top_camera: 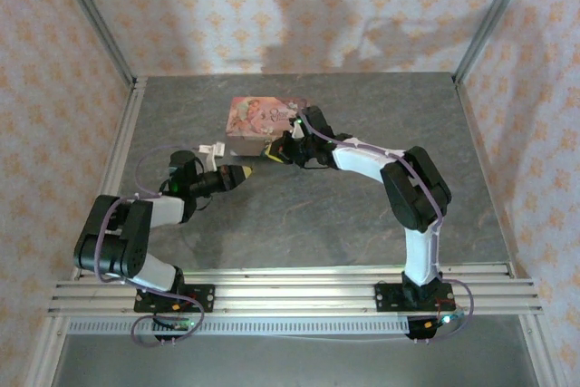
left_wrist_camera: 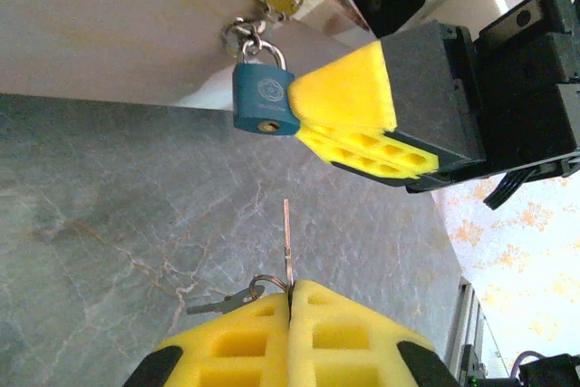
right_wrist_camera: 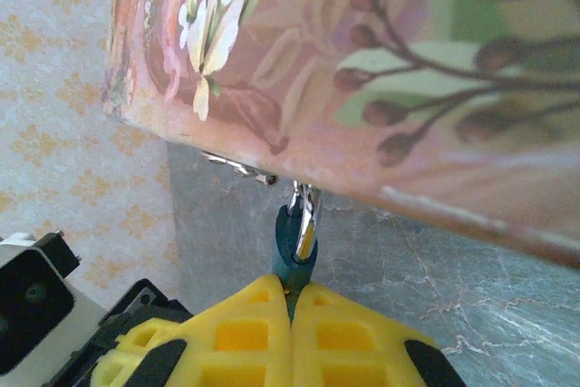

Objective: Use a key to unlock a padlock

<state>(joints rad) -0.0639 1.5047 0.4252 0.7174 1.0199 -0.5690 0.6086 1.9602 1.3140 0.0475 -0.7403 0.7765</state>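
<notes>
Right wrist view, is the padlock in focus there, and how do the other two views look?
Right wrist: the padlock is soft, the pink tin blurred close to the lens. Left wrist: padlock and key are crisp. Top external: arm shadows fall on the back wall.

Grey marbled tabletop, peach patterned wallpaper on three sides, aluminium corner posts, rails at near edge
</notes>
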